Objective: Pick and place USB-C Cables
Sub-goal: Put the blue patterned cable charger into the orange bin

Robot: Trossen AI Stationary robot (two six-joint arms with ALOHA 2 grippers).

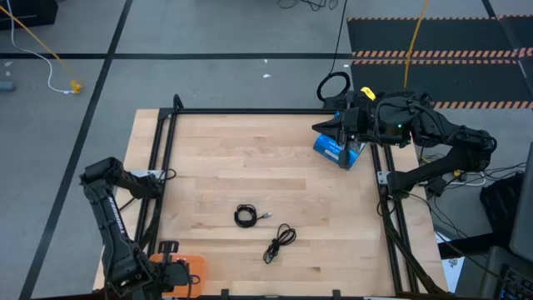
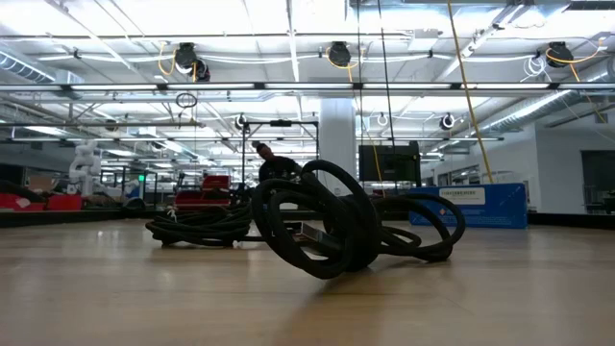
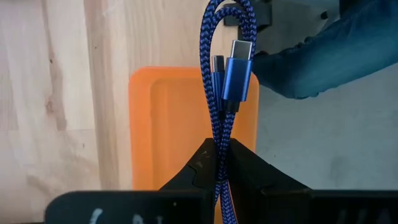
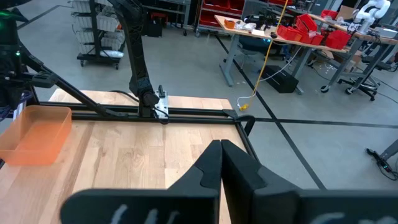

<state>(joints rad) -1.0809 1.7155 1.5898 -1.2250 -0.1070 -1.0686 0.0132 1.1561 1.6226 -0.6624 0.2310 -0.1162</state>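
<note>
A purplish-blue braided USB-C cable (image 3: 222,93), folded double, is in my shut left gripper (image 3: 221,148) over the orange tray (image 3: 168,124) at the table's near left corner (image 1: 190,268). Its fold (image 3: 227,9) and two connectors (image 3: 238,74) reach past the fingertips. A tight black coil (image 1: 246,215) and a loose black bundle (image 1: 280,242) lie flat on the wood mid-table; the low view shows the bundle (image 2: 322,231) close up and the coil (image 2: 197,228) behind it. My right gripper (image 4: 221,146) is shut and holds nothing, hovering at the far right (image 1: 321,127). My left gripper pinches the folded blue cable between its two fingers, which close on several parallel strands (image 3: 221,140) partway along the fold. The fold and both connectors stick out past the fingertips above the orange tray. Whether the cable touches the tray, I cannot tell.
A blue packaged box (image 1: 340,151) lies under the right gripper, seen also in the low view (image 2: 471,205). A black frame rail (image 1: 266,112) borders the table. Blue denim cloth (image 3: 336,50) shows beyond the tray, off the table. Bare wood lies between tray and cables.
</note>
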